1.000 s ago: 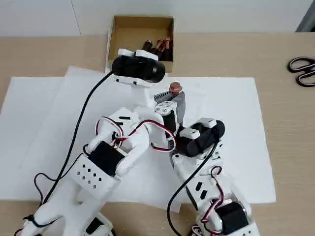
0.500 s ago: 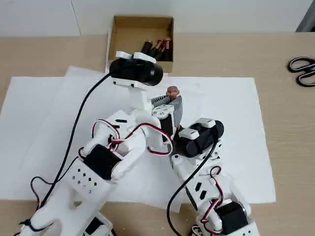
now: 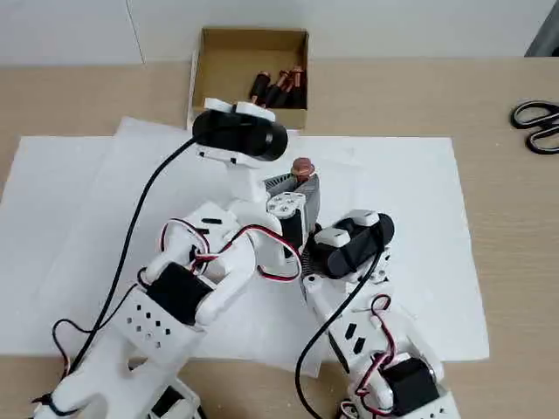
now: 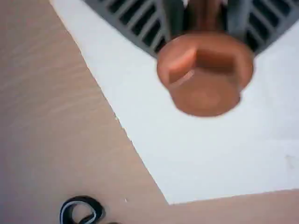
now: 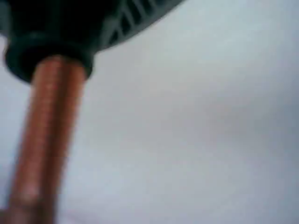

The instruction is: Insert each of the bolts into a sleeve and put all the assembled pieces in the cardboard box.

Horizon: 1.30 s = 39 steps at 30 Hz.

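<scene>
My left jaws are clenched on the copper bolt (image 3: 302, 165), gripping its shank just behind the hexagonal head. In the left wrist view the head faces the camera, with my grey ribbed fingers (image 4: 135, 18) on either side of the shank. My right jaws are clamped on the black sleeve (image 5: 46, 51). The bolt's threaded shank comes straight out of the sleeve's mouth, so its tip sits inside the sleeve while most of the thread is bare.

Seen from above, the bolt head stands over the white paper sheet (image 3: 419, 218), near the sheet's middle and a little toward 12 o'clock. My left arm (image 3: 175, 288) comes in from 7 o'clock and my right arm (image 3: 367, 340) from 5 o'clock, and they meet just below the bolt. My left wrist camera (image 3: 240, 135) hangs at 10 o'clock from the bolt. My right wrist camera (image 3: 354, 244) is at 5 o'clock from it.

The cardboard box (image 3: 199, 70) sits at 12 o'clock on the wooden worktop (image 3: 419, 96), with its near wall at the sheet's far edge. A few assembled pieces (image 3: 279, 87), dark sleeves with copper heads, lie side by side in the box toward its 3 o'clock wall. A pair of scissors (image 3: 534, 122) lies on bare wood at about 2 o'clock, off the sheet.
</scene>
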### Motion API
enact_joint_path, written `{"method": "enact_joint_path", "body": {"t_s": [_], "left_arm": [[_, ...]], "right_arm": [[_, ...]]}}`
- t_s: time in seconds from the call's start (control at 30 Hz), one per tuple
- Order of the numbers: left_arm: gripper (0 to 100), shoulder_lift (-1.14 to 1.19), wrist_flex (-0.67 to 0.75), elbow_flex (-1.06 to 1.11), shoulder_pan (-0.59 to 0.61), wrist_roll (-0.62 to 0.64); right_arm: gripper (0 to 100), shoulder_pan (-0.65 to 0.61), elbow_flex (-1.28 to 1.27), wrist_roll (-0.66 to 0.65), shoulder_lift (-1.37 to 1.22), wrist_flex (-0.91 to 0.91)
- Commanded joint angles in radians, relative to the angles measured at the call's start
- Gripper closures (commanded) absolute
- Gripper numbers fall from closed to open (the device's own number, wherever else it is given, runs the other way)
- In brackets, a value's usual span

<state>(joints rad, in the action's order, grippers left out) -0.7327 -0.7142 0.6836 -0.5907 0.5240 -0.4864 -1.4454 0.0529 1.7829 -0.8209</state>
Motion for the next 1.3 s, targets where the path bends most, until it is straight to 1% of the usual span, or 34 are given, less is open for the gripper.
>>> {"method": "enact_joint_path", "body": {"t_s": [0.0, 0.2, 0.27, 0.37, 0.6, 0.77, 1.07, 1.13, 1.27], "left_arm": [[99, -0.018, 0.055, 0.016, 0.000, -0.008], [99, -0.020, 0.080, 0.061, 0.002, -0.009], [99, -0.020, 0.072, 0.067, 0.000, -0.041], [99, -0.020, 0.044, 0.071, -0.002, -0.081], [99, -0.020, -0.037, 0.067, -0.003, -0.083], [99, -0.021, -0.094, 0.071, -0.048, -0.084], [99, -0.020, -0.109, 0.077, -0.055, -0.084], [95, -0.020, -0.123, 0.073, -0.051, -0.084], [78, -0.021, -0.207, 0.042, -0.049, -0.080]], "right_arm": [[99.2, 0.001, 0.014, 0.006, 0.015, 0.025], [99.2, 0.001, 0.014, 0.006, 0.016, 0.025], [99.2, 0.001, 0.014, 0.006, 0.016, 0.025], [99.2, 0.001, 0.014, 0.006, 0.016, 0.025], [99.2, 0.001, 0.014, 0.006, 0.018, 0.025], [99.2, 0.001, 0.014, 0.006, 0.018, 0.025], [99.2, 0.001, 0.014, 0.006, 0.018, 0.025], [99.2, 0.001, 0.014, 0.006, 0.018, 0.025], [99.2, 0.001, 0.014, 0.006, 0.018, 0.025]]}}
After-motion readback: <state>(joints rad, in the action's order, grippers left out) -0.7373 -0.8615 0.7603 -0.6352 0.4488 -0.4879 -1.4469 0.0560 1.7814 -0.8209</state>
